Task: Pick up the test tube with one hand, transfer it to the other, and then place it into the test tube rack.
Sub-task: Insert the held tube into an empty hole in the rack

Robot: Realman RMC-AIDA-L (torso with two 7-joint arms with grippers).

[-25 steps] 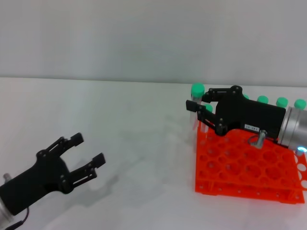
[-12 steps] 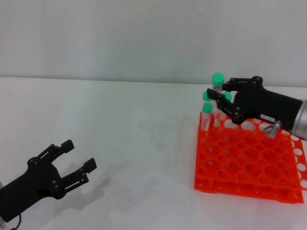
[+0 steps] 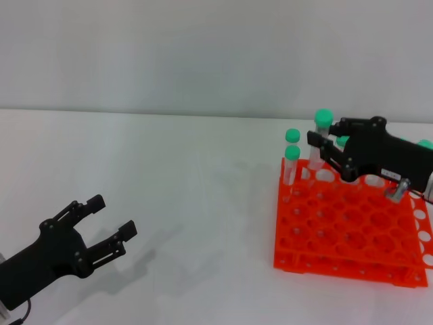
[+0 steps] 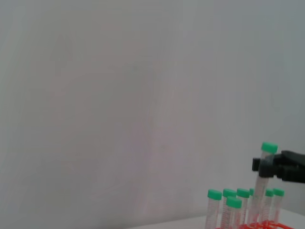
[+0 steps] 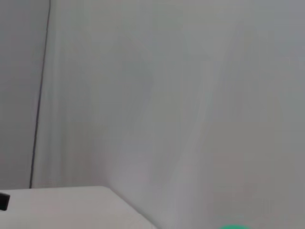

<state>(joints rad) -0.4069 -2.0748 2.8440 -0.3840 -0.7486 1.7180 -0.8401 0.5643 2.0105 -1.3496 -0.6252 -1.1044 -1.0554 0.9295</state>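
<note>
My right gripper (image 3: 326, 133) is shut on the test tube (image 3: 318, 150), a clear tube with a green cap (image 3: 324, 116), held nearly upright over the back left part of the orange test tube rack (image 3: 342, 233). The tube's lower end reaches the rack's back row; how deep it sits I cannot tell. In the left wrist view the held tube (image 4: 262, 183) stands taller than the others, gripped just below its cap by the right gripper (image 4: 265, 164). My left gripper (image 3: 114, 215) is open and empty, low at the front left, far from the rack.
Several other green-capped tubes (image 3: 291, 162) stand in the rack's back rows, close beside the held one, and show in the left wrist view as capped tubes (image 4: 214, 207). White tabletop (image 3: 203, 203) lies between the two arms. A grey wall rises behind.
My right gripper has carried the tube to the right and lower, from the rack's left corner to above its back row. The left arm drew back very slightly toward the front left, then stayed still.
</note>
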